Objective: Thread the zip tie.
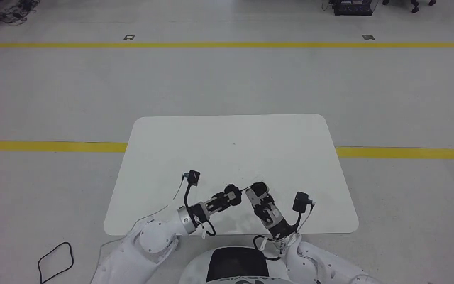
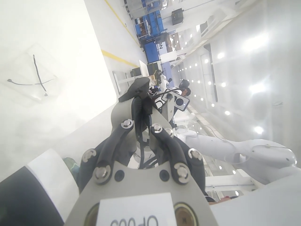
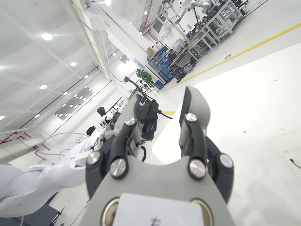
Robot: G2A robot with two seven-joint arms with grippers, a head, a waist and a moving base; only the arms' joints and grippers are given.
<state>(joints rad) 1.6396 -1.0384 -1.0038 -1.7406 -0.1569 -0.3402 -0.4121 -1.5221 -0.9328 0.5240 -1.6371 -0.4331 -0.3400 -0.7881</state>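
Observation:
My left gripper [image 1: 232, 193] [image 2: 141, 88] hovers over the near part of the white table [image 1: 234, 149], shut on a thin black zip tie [image 3: 150, 102] [image 1: 245, 188]. In the right wrist view the tie runs slantwise through the left gripper [image 3: 147, 116], its head end sticking up and its tail pointing toward the table. Close beside it, my right gripper [image 1: 257, 190] [image 3: 161, 92] is open. One of its fingers [image 3: 132, 109] is just short of the left gripper and the tie's tail crosses the gap between its fingers.
Two spare black zip ties [image 2: 37, 76] lie crossed in a clear bag [image 2: 50, 55] farther out on the table; one end [image 3: 292, 160] is also in the right wrist view. The table's near edge [image 1: 234, 232] lies just below both grippers. A black cable loop [image 1: 55, 261] lies on the floor.

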